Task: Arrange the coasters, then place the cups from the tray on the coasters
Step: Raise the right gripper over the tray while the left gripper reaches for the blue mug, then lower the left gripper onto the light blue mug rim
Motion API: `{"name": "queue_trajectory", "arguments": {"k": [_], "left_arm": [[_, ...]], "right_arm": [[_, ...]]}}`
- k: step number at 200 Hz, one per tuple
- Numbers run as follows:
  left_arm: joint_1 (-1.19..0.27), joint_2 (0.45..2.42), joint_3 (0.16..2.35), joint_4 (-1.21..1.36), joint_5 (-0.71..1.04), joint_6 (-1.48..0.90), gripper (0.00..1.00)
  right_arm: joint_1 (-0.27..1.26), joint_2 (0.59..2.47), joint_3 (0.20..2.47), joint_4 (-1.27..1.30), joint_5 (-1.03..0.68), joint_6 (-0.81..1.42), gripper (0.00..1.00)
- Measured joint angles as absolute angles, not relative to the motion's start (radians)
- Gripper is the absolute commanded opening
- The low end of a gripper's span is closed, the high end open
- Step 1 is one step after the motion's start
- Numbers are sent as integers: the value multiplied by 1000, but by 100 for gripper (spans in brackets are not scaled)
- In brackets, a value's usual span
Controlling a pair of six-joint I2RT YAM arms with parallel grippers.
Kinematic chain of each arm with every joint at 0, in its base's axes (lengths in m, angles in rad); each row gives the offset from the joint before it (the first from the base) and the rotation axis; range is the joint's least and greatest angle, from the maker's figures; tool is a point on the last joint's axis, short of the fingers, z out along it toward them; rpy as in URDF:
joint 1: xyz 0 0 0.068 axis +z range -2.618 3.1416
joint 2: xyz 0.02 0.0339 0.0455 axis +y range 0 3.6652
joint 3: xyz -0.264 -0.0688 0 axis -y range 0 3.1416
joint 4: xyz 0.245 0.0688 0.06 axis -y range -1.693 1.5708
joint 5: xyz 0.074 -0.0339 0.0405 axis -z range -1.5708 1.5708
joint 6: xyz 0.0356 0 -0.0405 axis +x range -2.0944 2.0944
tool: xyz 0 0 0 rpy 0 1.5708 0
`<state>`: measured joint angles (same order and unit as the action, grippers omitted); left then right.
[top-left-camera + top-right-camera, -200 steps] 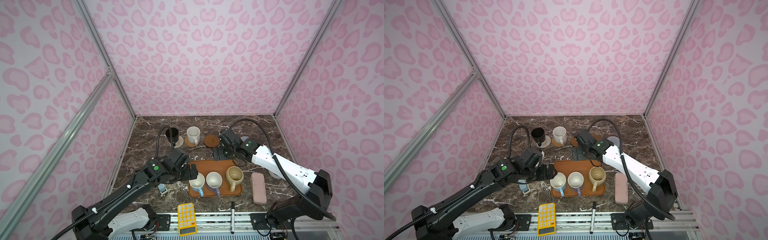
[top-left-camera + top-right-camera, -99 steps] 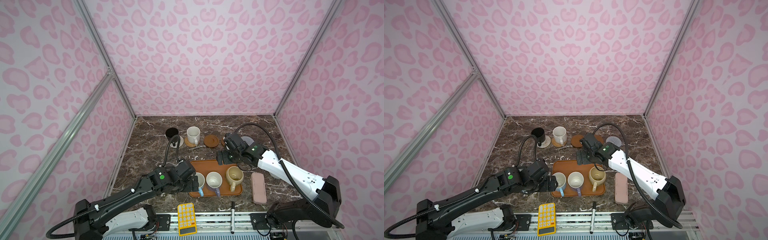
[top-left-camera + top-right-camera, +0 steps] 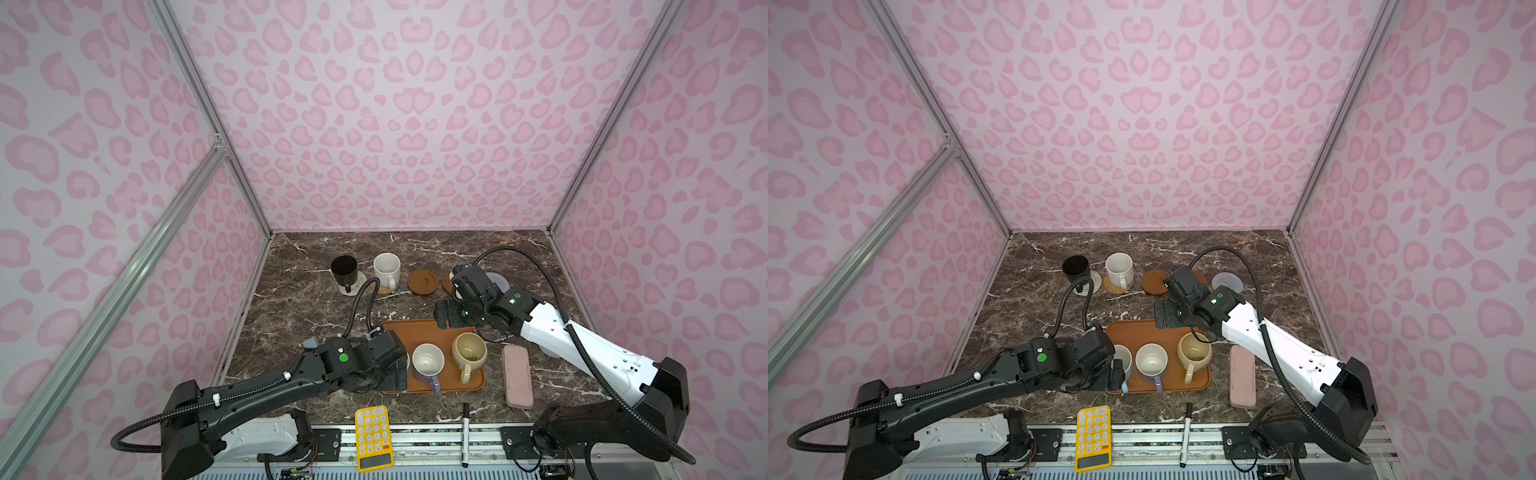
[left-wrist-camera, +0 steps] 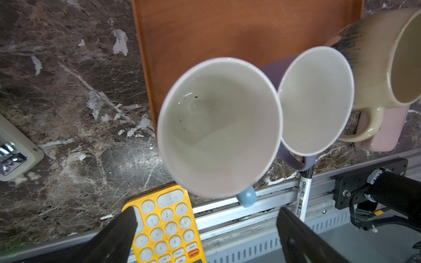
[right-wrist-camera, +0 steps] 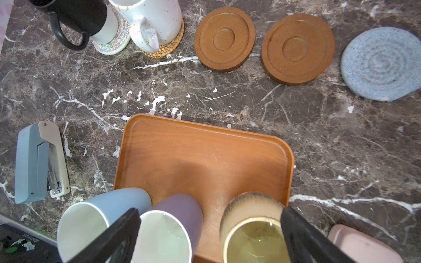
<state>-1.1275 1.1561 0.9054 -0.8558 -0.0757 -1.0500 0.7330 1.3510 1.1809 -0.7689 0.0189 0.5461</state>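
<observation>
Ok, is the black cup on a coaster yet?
Yes, it's on one. The black cup stands upright on the whitish woven coaster, whose edge peeks out beneath it.

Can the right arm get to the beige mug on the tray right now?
Probably yes. The right claw hangs open over the far edge of the tray, close to the beige mug; nothing covers it, and the lavender mug stands apart.

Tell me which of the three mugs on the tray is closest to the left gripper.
The light blue mug, at the tray's left end. The open left gripper hangs right over it, while the lavender mug and the beige mug stand further right.
</observation>
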Motion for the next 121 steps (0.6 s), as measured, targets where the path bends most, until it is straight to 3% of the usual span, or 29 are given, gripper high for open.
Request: {"name": "queue_trajectory", "arguments": {"k": [40,56,121], "left_arm": [[-1142,1225,905,-850,-75,-1053,100],[-1145,1244,905,-850,-79,-1053,96],[-1147,1291,905,-852,-129,-1054,65]], "right_arm": [[732,1314,1147,-772,19,558,98],[731,1303,1136,-769,19,560,98],[731,1255,1082,-765,5,591,98]]}}
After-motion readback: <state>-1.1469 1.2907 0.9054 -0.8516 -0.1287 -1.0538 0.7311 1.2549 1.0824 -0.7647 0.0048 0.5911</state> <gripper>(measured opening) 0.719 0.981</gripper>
